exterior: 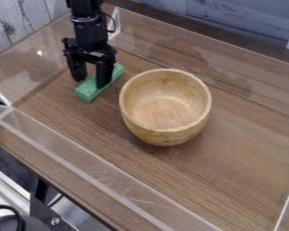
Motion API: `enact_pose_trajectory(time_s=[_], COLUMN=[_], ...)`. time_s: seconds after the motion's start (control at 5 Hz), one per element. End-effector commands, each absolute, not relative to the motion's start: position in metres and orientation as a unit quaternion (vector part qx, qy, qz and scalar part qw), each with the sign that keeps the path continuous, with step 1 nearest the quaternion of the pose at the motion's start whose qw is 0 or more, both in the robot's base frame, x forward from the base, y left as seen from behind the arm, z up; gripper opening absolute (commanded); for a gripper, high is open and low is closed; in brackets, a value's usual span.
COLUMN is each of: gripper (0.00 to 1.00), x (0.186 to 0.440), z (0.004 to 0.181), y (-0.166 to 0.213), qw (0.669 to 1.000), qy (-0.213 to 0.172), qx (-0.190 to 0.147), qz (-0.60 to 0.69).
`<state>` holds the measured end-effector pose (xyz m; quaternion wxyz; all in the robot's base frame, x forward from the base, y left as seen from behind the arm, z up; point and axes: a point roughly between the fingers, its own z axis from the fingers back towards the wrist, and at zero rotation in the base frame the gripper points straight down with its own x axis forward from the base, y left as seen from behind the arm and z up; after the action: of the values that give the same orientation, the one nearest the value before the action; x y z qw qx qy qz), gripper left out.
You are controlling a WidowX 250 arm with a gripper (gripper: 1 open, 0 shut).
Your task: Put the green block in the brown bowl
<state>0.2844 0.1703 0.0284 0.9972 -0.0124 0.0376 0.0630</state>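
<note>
One green block lies flat on the wooden desk, just left of the one brown bowl and not touching it. The bowl stands upright with nothing in it. One black tool points straight down over the block, its two fingers spread apart on either side of the block's middle, not clamped on it. Low clear walls edge the desk on its near and left sides.
</note>
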Motion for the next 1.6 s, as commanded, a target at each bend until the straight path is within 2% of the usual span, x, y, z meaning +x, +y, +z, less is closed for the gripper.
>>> enact_pose_trajectory(time_s=[0.0, 0.2, 0.4, 0.6, 1.2, 1.4], gripper=[1.00, 1.00, 0.00, 0.00, 0.00, 0.00], x=[0.294, 0.296, 0.297, 0.297, 0.298, 0.298], z=[0.033, 0.031, 0.029, 0.033, 0.065, 0.097], y=[0.178, 0.179, 0.179, 0.178, 0.172, 0.170], qw=[0.997, 0.997, 0.997, 0.997, 0.997, 0.996], qy=[0.021, 0.024, 0.024, 0.022, 0.005, -0.025], qx=[0.002, 0.002, 0.001, -0.002, -0.020, -0.026], qz=[0.069, 0.071, 0.073, 0.075, 0.080, 0.083])
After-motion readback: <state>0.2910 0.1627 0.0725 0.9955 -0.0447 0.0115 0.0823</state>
